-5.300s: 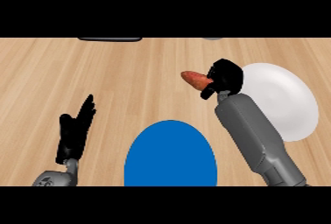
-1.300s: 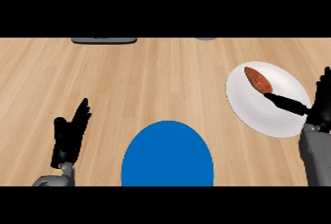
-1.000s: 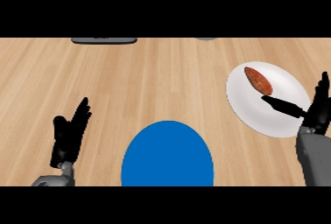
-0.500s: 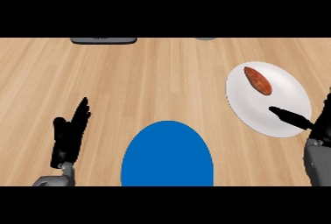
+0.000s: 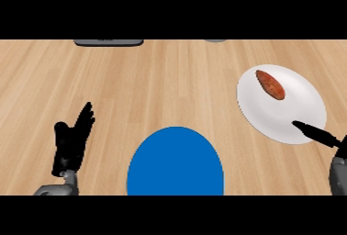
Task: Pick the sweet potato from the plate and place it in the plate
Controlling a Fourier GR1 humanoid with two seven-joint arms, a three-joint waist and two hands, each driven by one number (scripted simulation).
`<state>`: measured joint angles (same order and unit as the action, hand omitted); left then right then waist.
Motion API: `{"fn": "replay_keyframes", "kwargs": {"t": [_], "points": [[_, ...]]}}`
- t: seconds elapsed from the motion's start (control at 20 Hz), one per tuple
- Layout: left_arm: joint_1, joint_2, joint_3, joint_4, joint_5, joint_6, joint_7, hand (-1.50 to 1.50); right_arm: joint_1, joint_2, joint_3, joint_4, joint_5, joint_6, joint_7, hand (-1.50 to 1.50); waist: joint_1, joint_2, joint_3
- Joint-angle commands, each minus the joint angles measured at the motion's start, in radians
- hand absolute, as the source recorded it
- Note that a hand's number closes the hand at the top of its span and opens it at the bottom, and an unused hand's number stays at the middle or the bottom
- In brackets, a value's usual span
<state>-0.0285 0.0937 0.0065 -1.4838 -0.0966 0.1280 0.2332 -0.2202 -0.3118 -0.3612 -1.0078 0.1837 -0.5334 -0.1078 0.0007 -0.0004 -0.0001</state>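
The sweet potato point(image 5: 270, 84), reddish brown, lies on the far left part of the white plate point(image 5: 288, 117) at the right of the counter. A blue plate point(image 5: 176, 163) sits near the front edge in the middle, with nothing on it. My right hand point(image 5: 318, 134) shows at the lower right edge, open, one straight finger over the white plate's near rim; the rest of it is cut off by the view's edge. It is well apart from the sweet potato. My left hand point(image 5: 73, 140) rests open at the lower left, fingers up.
A dark grey flat object point(image 5: 108, 42) lies at the far edge on the left, and a small grey thing point(image 5: 215, 40) peeks in at the far edge in the middle. Bare wooden counter point(image 5: 156, 82) spreads between the plates.
Earlier my right hand held the sweet potato above the counter left of the white plate; now it lies on the white plate. The right hand has since drawn back toward the lower right edge.
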Motion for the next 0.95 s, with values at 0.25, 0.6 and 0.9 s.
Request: {"fn": "replay_keyframes", "kwargs": {"t": [0.25, 0.6, 0.9], "points": [[-0.001, -0.006, 0.015, 0.012, -0.006, -0.014, -0.009, 0.00, 0.027, -0.048, -0.086, 0.078, -0.104, 0.036, -0.163, -1.50, 0.001, 0.001, 0.000], [-0.030, -0.028, 0.012, 0.054, -0.031, 0.009, -0.013, 0.00, 0.147, 0.002, -0.054, -0.090, -0.083, -0.058, -0.056, -1.50, -0.003, 0.000, 0.000], [0.017, -0.038, -0.018, -0.006, -0.058, 0.008, -0.006, 0.00, 0.125, -0.069, -0.095, 0.034, -0.087, -0.042, -0.070, -1.50, 0.000, 0.000, 0.000]]}}
